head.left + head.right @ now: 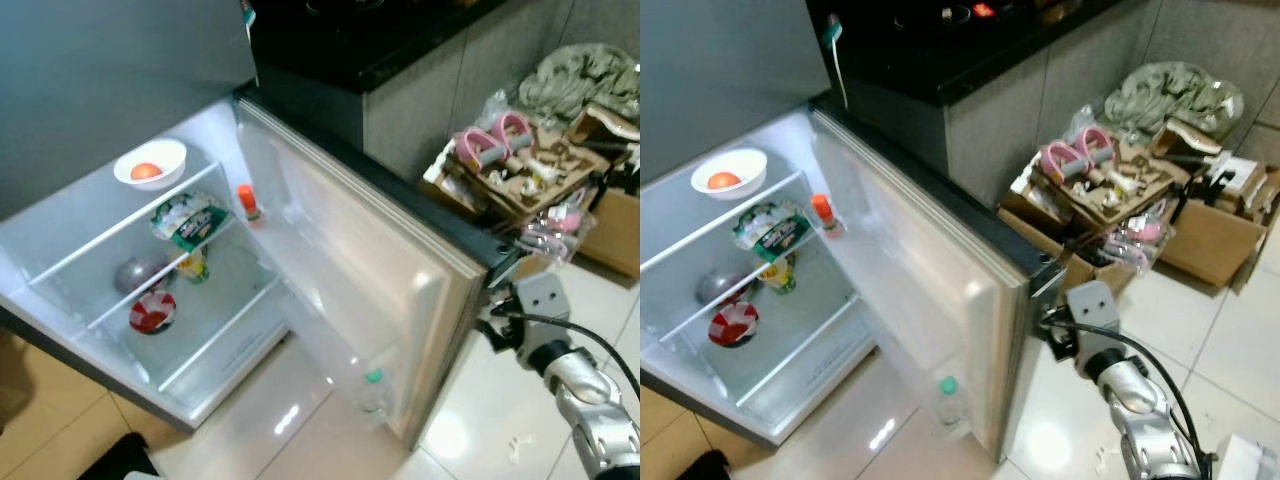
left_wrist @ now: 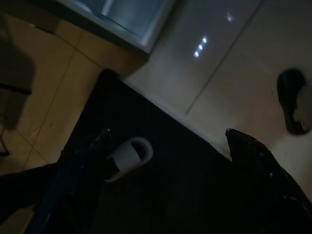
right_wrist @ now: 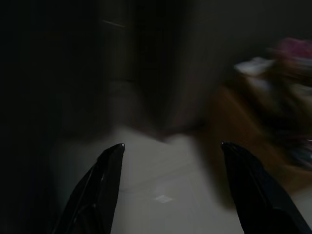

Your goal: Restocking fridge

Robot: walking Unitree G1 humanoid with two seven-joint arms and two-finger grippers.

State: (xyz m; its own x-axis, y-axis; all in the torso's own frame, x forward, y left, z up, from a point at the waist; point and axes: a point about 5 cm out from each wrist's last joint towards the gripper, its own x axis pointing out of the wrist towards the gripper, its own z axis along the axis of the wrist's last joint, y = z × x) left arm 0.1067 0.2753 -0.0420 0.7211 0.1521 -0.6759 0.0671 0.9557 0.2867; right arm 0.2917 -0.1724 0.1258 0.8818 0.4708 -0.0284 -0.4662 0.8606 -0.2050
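Both tools are seen spread and empty: the right tool (image 3: pixel 170 161) is held low beside the outer edge of the fridge door (image 1: pixel 400 290), the left tool (image 2: pixel 165 161) hangs over a dark mat (image 2: pixel 161 195) on the floor. The fridge (image 1: pixel 60 250) stands open at left of frame, its shelves holding a white bowl (image 1: pixel 150 163) with an orange fruit, a soft green packet (image 1: pixel 190 222) and a red-lidded tub (image 1: pixel 152 312). A bottle (image 1: pixel 372 392) sits low in the door. The packet is judged light and crushable, best taken by its sides; the bowl, fragile, by its rim.

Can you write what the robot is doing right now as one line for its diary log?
fridge door: open | white bowl: top shelf, orange fruit inside | right claw: open, empty, beside door | left claw: open, idle
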